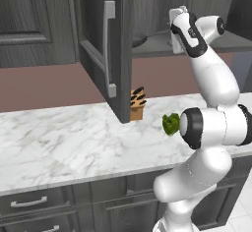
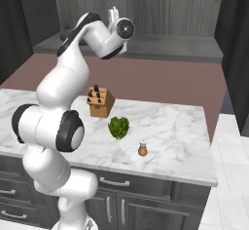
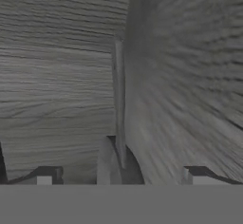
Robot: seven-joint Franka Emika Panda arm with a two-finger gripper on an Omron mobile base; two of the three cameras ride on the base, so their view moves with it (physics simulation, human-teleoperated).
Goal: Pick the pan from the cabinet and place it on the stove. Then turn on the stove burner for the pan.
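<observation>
Grey wood-grain wall cabinet (image 1: pixel 101 44) stands open above the marble counter, and my gripper (image 3: pixel 118 173) is inside, jaws wide and empty. I see the round dark grey frying pan (image 1: pixel 139 40) on the shelf: rigid, probably weighty, so I'd grab its thin handle (image 3: pixel 117 99).

You get flat, even rendered light, dim inside the cabinet (image 1: pixel 147 10); hand view's wood grain smears, soft throughout.
</observation>
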